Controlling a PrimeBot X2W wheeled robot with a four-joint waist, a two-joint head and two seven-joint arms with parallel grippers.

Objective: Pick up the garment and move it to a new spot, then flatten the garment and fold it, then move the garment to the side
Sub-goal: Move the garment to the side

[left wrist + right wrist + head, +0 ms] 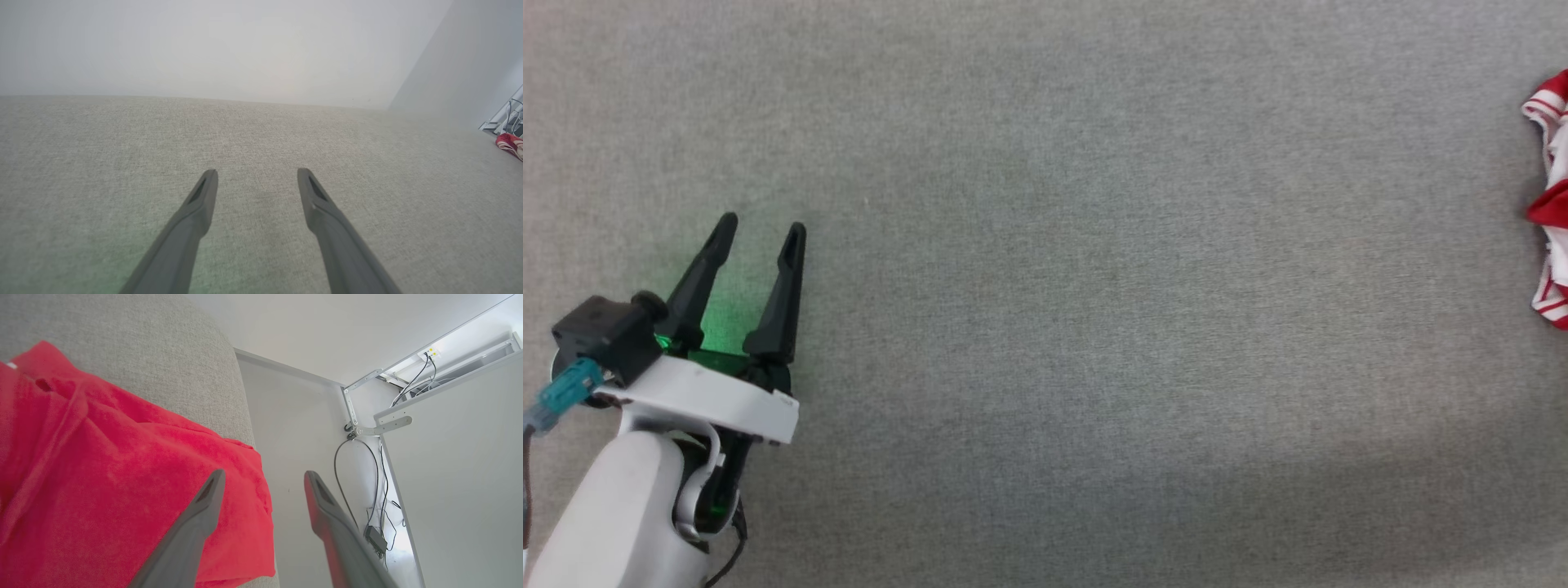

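The garment [1553, 196], red with white striped trim, lies bunched at the far right edge of the grey surface in the head view. In the left wrist view the garment [508, 143] is a small red patch far to the right. In the right wrist view the garment [102, 477] spreads red across the left half, reaching the surface's rounded corner. My right gripper [263, 477] stands open just over the cloth's edge, nothing between its fingers. My left gripper [764, 229] rests open at the lower left, far from the garment, and hangs open over bare fabric [257, 173].
The grey fabric surface [1094, 286] stretches wide between my left gripper and the garment. Past its rounded corner the right wrist view shows a white wall, a metal bracket [380, 426] and hanging cables [367, 490] with a small box.
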